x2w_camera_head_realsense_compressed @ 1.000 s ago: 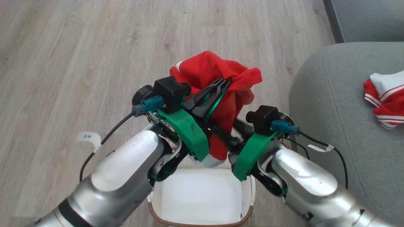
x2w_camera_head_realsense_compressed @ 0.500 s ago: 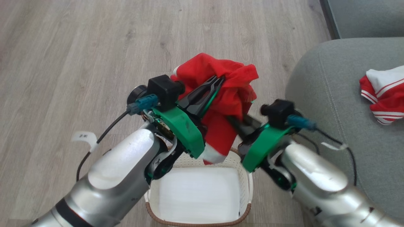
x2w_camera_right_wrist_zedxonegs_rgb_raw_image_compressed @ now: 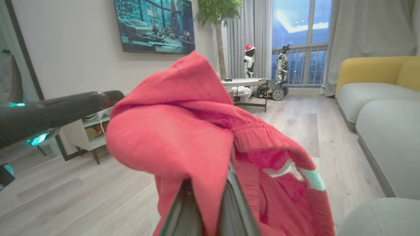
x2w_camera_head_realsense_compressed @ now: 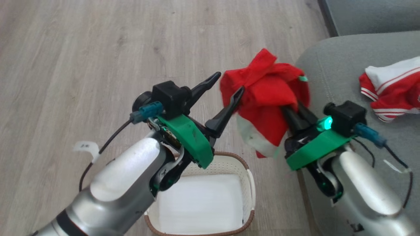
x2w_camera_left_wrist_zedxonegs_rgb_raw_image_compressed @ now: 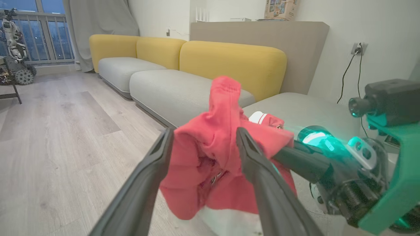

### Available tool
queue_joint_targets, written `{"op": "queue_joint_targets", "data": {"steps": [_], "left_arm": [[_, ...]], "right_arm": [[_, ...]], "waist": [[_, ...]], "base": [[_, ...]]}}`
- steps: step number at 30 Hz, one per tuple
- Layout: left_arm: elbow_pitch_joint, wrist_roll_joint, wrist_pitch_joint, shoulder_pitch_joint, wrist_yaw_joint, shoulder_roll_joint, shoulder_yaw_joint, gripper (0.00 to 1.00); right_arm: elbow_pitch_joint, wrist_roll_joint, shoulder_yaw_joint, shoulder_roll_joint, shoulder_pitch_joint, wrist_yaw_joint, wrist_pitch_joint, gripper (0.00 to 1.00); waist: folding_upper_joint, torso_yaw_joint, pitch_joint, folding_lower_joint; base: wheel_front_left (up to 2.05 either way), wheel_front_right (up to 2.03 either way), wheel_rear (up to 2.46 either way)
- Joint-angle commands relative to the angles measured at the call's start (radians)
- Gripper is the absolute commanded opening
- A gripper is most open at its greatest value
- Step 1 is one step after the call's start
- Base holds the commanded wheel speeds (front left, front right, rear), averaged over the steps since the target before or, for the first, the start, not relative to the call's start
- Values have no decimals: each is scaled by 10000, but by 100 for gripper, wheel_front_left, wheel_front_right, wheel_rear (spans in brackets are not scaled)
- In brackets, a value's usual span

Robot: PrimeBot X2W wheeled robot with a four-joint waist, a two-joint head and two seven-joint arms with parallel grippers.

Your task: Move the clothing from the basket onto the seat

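The left gripper (x2w_camera_head_realsense_compressed: pixel 229 82) stands with its two dark fingers spread wide in a V, holding nothing. Below and behind those fingers, close under the left forearm, sits the basket (x2w_camera_head_realsense_compressed: pixel 251 214) on the wooden floor (x2w_camera_head_realsense_compressed: pixel 82 65). A flat white sheet (x2w_camera_head_realsense_compressed: pixel 200 203) lies inside it, and no red cloth is in the part of the basket that shows.

Just past the tip of the left gripper's right-hand finger hangs the bundle of red shorts (x2w_camera_head_realsense_compressed: pixel 265 95). From the head view it cannot be told whether that fingertip touches the cloth or only stands beside it. In the left wrist view the bunched red fabric shows between and beyond the two parted fingers, not pinched by them.

The right gripper (x2w_camera_head_realsense_compressed: pixel 294 113) has its fingers pressed together on the shorts. The cloth is draped over the fingertips and hides them, with a peak of fabric rising above them. The white-trimmed hem hangs below the fingers toward the left gripper's side. The bundle hangs in the air over the floor, above and to the right of the basket and just beside the rounded edge of the seat (x2w_camera_head_realsense_compressed: pixel 331 78).

Further right of the right gripper's fingers, well apart from them, the red and white striped jersey (x2w_camera_head_realsense_compressed: pixel 390 88) lies crumpled on the seat.
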Motion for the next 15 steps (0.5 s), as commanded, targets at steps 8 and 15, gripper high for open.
{"op": "queue_joint_targets", "data": {"steps": [8, 15], "left_arm": [[-832, 83, -2, 78, 215, 464, 188, 100], [-1061, 238, -169, 299, 303, 701, 107, 100]], "right_arm": [[-1210, -564, -1162, -249, 525, -4, -65, 0], [-2130, -857, -1969, -339, 1061, -4, 223, 0]], "waist": [[0, -984, 40, 0], [0, -2085, 261, 0]], "base": [[0, 0, 0], [0, 0, 0]]}}
